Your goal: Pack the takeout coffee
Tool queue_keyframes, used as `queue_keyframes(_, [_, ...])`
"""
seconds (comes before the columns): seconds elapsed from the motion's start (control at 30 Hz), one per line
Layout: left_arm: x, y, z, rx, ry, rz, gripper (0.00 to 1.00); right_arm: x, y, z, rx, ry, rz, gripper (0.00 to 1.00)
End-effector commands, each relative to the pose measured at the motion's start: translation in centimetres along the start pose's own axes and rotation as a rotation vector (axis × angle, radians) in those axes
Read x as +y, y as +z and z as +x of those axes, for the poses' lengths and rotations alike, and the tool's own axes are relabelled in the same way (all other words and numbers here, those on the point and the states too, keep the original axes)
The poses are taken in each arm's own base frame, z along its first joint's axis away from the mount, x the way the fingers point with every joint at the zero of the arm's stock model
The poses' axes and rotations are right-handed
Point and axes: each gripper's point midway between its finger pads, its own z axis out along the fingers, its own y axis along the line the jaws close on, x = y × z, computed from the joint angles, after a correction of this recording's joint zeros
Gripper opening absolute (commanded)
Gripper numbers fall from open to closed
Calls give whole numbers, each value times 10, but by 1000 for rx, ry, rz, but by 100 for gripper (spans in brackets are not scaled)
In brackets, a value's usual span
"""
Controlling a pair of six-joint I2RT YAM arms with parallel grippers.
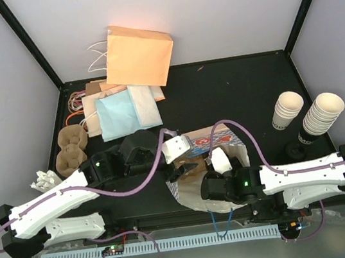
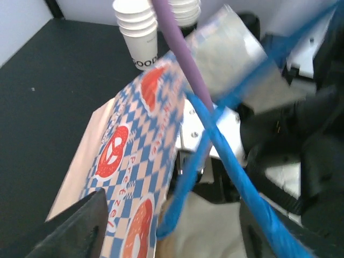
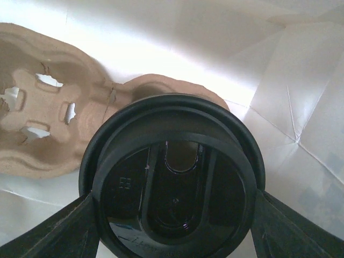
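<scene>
Worktop [image 1: 238, 87]: black. The blue-checked bag [image 1: 224, 138] lies near the front middle, and its mouth is open.
Brown cup trays [image 1: 71, 147]: well to the left of the blue-checked bag, one on top of the other.
Paper bags [image 1: 118, 111]: a flat pile behind and to the left of the blue-checked bag. An orange bag [image 1: 139, 55] lies at the back of the pile.
Left hand [image 1: 180, 168]: at the left edge of the blue-checked bag. It is open, and its fingers [image 2: 80, 226] stand apart. The bag's edge runs between them, but they do not pinch it.
Takeout coffee [image 3: 172, 183]: inside the blue-checked bag, with a black lid [image 3: 129, 161] on top. It sits at one end of a brown tray [image 3: 37, 134] that lies on the bag's white inside.
Right hand [image 3: 173, 215]: reaches into the blue-checked bag. One finger is on each side of the takeout coffee, gripping it.
Cup stacks [image 1: 286, 109]: two of them, to the right of the blue-checked bag and well apart from it.
</scene>
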Motion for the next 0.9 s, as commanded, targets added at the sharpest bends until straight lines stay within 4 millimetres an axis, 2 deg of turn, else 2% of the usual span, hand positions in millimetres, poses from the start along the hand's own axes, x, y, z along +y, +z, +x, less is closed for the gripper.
queue_keyframes(0.0, [13,-41,-61,-162,-102,-69,75,7,7,14,37,52,-36,37])
queue_keyframes(0.1, [29,-73,-90,-216,-174,-138,82,9,6,12,18,66,-62,36])
queue_keyframes(0.17, [45,-92,-99,-254,-220,-196,85,12,6,11,5,72,-85,36])
queue_keyframes(0.27, [77,-112,-100,-281,-299,-302,90,13,7,12,5,73,-89,37])
queue_keyframes(0.33, [103,-112,-87,-250,-375,-358,93,12,8,14,16,71,-73,36])
queue_keyframes(0.4, [125,-100,-71,-199,-449,-365,95,9,9,15,31,71,-48,36])
queue_keyframes(0.47, [143,-75,-48,-131,-507,-347,95,7,9,17,49,73,-29,36])
queue_keyframes(0.6, [165,-18,-8,-29,-593,-268,94,8,8,23,63,97,-52,36])
queue_keyframes(0.67, [179,7,11,16,-677,-217,89,9,8,25,59,117,-73,36])
queue_keyframes(0.8, [206,36,31,72,-791,-130,83,9,8,24,35,147,-104,36])
queue_keyframes(0.87, [212,55,37,108,-834,-61,79,8,8,23,26,149,-107,36])
